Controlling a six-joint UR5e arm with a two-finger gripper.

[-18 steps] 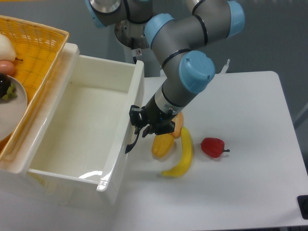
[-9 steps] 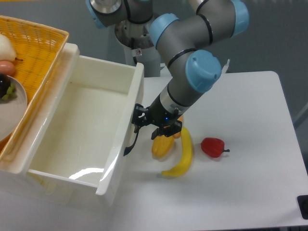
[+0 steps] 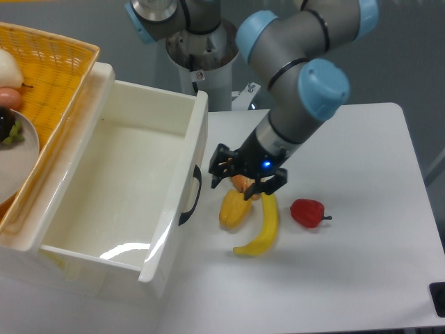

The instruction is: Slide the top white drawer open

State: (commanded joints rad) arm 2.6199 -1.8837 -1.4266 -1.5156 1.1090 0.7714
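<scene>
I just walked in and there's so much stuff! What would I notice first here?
Probably the big grey and blue robot arm reaching down in the middle, its black claw hanging over the fruit. Left of it the top white drawer stands pulled wide open and empty, its black handle facing the claw. On the white table lie a yellow banana, a yellow pepper and a red pepper.
</scene>
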